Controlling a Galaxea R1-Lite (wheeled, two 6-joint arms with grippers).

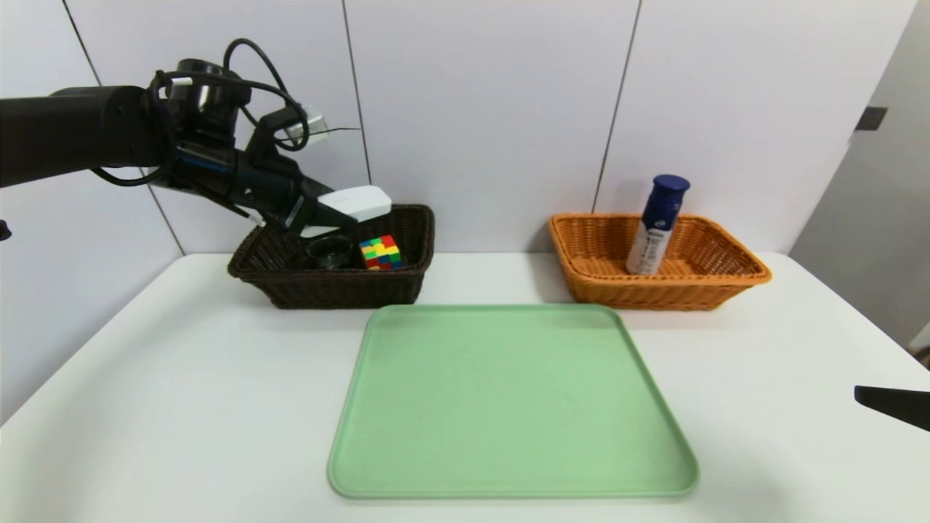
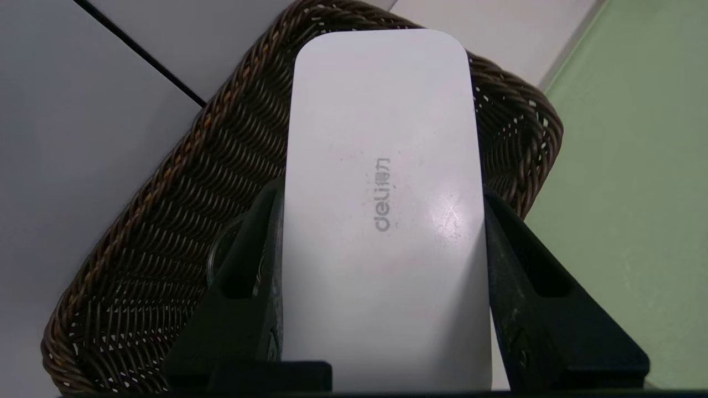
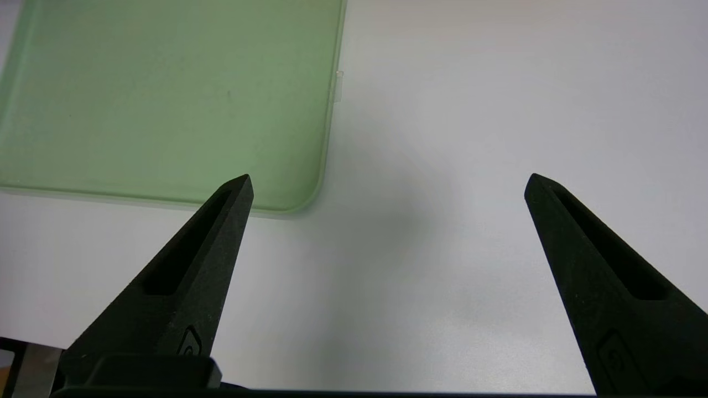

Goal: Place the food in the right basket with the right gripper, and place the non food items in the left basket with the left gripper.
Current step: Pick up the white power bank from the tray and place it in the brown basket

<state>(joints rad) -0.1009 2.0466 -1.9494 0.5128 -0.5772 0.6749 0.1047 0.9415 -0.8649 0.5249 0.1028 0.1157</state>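
Count: two woven baskets, one green tray, one white case, one colour cube, one dark round object, one bottle.

The dark brown wicker basket sits at 10 o'clock from the flat green plastic tray; the orange wicker basket sits at 2 o'clock from it. Both baskets and the tray rest on the white table.

The left gripper hangs over the dark brown basket, its black fingers clamped on the two long sides of a white rounded rectangular plastic case printed "deli". The case projects past the fingertips, its free end toward 3 o'clock, above the basket's interior and clear of the rim.

Inside the dark brown basket, below the case: a multicoloured puzzle cube toward the 3 o'clock end and a dark round ring-like object just beside it at its 9 o'clock. The case does not touch the cube; whether it touches the round object cannot be told.

A white bottle with a dark blue cap stands tilted in the orange basket.

The right gripper is well above bare table at 4 o'clock from the tray, fingers spread wide, holding nothing.
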